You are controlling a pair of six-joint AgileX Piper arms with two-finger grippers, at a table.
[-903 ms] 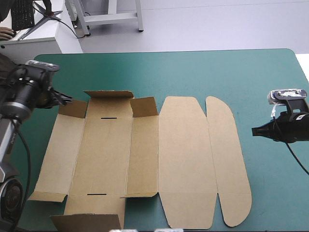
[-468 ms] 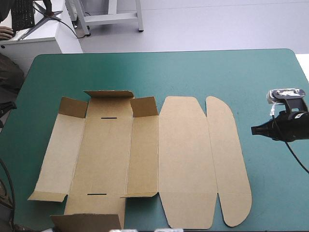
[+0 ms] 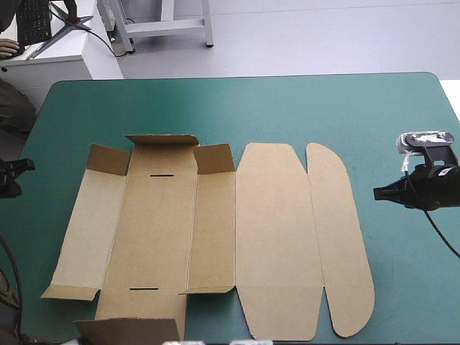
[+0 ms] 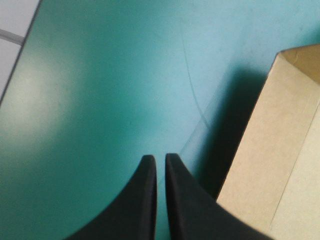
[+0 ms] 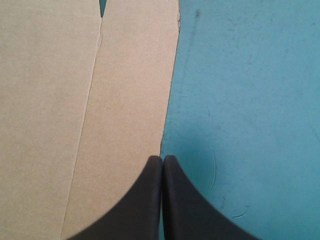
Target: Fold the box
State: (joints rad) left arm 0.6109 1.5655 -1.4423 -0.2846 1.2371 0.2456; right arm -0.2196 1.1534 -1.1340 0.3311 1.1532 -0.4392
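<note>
The box [image 3: 208,230] is one cut brown sheet lying open on the teal-green cover [image 3: 287,108], between the two grippers. It shows five long panels side by side. The one nearest the right gripper is a rounded flap, and the second from the left gripper has two dark slots. Short flaps at the sheet's far and near ends stand partly raised, while the rest lies flat. The left gripper [image 3: 27,165] sits at the table's left edge, just beside the box's far-left corner flap and apart from it. In its wrist view the two black fingers [image 4: 160,157] are pressed almost together with only a thin slit between them. They pinch nothing, and bare cover lies ahead of them with the box [image 4: 280,150] off to one side. The right gripper [image 3: 377,192] points at the rounded flap, with a strip of cover between its tips and the board. Its wrist view shows both fingers [image 5: 162,159] closed into one pointed arch and holding nothing. The edge of the box [image 5: 75,100] runs straight ahead of the tips.
</note>
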